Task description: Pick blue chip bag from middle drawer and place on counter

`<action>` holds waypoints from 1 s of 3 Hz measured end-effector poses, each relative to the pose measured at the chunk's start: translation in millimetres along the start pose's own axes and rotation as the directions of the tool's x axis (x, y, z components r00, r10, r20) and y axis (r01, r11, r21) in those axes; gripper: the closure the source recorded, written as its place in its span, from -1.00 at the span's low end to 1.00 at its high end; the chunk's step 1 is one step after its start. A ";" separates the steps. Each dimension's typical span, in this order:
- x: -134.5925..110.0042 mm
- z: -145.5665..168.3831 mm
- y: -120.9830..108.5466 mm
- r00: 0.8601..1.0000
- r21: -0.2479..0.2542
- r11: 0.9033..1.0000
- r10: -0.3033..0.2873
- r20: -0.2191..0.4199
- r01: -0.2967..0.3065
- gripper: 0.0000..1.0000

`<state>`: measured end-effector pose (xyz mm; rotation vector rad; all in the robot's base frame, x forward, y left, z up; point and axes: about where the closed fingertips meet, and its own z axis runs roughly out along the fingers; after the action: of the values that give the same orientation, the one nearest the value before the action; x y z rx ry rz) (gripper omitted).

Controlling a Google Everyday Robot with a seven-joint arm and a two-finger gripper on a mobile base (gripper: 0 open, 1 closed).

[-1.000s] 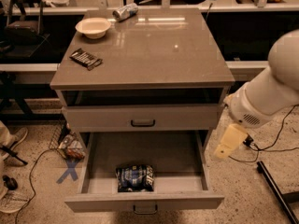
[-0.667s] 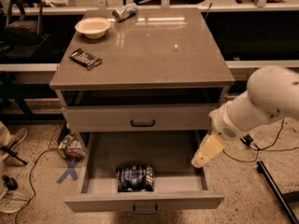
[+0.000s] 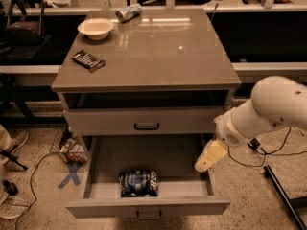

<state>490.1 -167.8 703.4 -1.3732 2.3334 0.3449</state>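
The blue chip bag (image 3: 138,182) lies flat in the open middle drawer (image 3: 165,155), near its front, left of centre. The drawer is pulled far out below the cabinet. My gripper (image 3: 207,158) hangs at the end of the white arm over the drawer's right side, to the right of the bag and apart from it. The counter (image 3: 153,49) is the glossy grey-brown slab on top of the cabinet.
On the counter stand a white bowl (image 3: 96,28) at the back left, a silver can (image 3: 128,12) on its side behind it, and a flat dark packet (image 3: 88,60) at the left edge. A closed drawer front (image 3: 146,121) sits above. Cables and clutter lie on the floor at left.
My arm has swung left and down, from beside the cabinet's right side to over the open drawer's right part. The bag has not moved.
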 end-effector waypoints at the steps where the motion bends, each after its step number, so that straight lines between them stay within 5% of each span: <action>1: 16.9 29.5 3.8 0.999 -0.035 0.998 0.048 -0.002 -0.048 -1.00; 3: 36.8 126.0 6.7 0.990 -0.076 0.987 0.136 -0.044 -0.139 -1.00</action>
<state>496.2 -141.5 574.8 -1.2671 2.4773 0.4597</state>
